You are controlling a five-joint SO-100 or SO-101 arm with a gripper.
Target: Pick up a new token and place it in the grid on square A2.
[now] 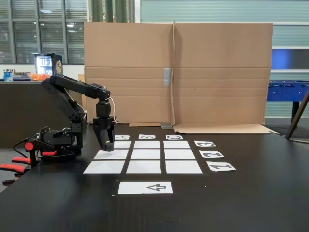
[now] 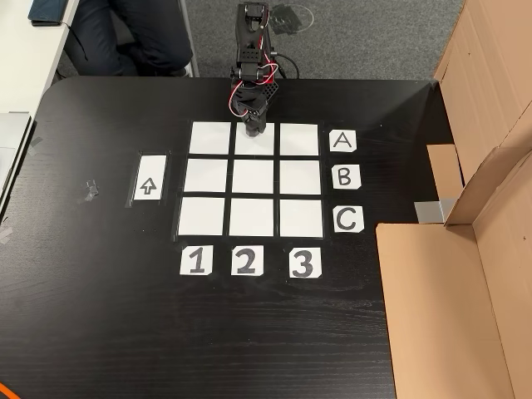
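Over square A2 (image 2: 254, 139), upper middle of the grid (image 2: 253, 218) on the black tabletop (image 2: 100, 316), the hand (image 1: 105, 146) points down, grip state unclear (token not discernible).

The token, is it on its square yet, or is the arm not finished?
Nearly there. The tool is down over square A2, the middle one in row A of the grid. I can't tell if it holds the token. The other squares look bare. Left: let go and lift away.
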